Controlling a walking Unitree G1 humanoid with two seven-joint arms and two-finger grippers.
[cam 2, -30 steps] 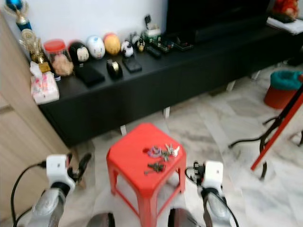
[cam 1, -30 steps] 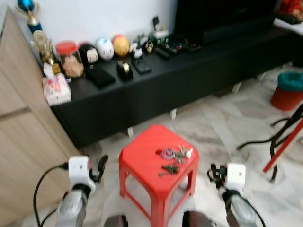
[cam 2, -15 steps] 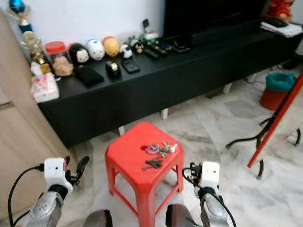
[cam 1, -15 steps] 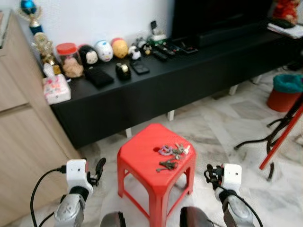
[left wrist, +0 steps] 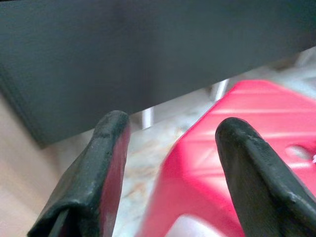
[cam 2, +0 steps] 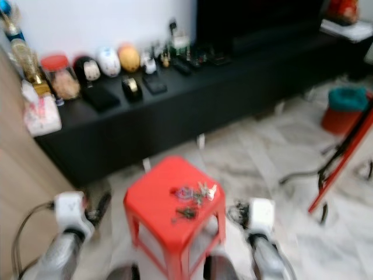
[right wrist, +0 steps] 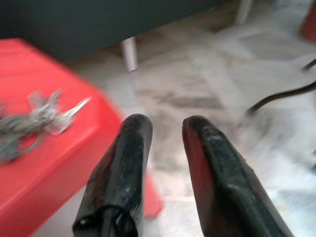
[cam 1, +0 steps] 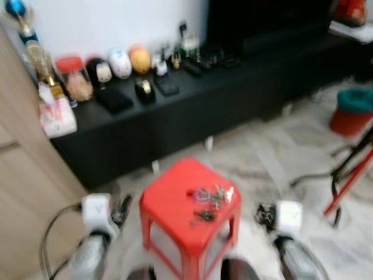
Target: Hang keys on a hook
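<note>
Two bunches of keys (cam 1: 210, 196) lie on the top of a red plastic stool (cam 1: 172, 201) straight ahead of me, near its right side. My left gripper (cam 1: 123, 209) hangs open at stool height just left of the stool (left wrist: 269, 103), nothing between its fingers (left wrist: 111, 143). My right gripper (cam 1: 265, 214) hangs right of the stool over the marble floor, its fingers (right wrist: 136, 143) a narrow gap apart and empty. In the right wrist view the keys (right wrist: 44, 118) lie beside the gripper (right wrist: 165, 127), apart from it. The head views are blurred.
A long black TV cabinet (cam 1: 192, 114) with ornaments, a jar and small boxes runs behind the stool. A wooden cupboard (cam 1: 23, 192) stands close on the left. A red bin with a teal top (cam 1: 352, 111) and a red-and-black stand (cam 1: 349, 175) are on the right.
The whole picture has shifted slightly and blurred, so the camera has moved. Keys, stool and both grippers keep their places relative to each other.
</note>
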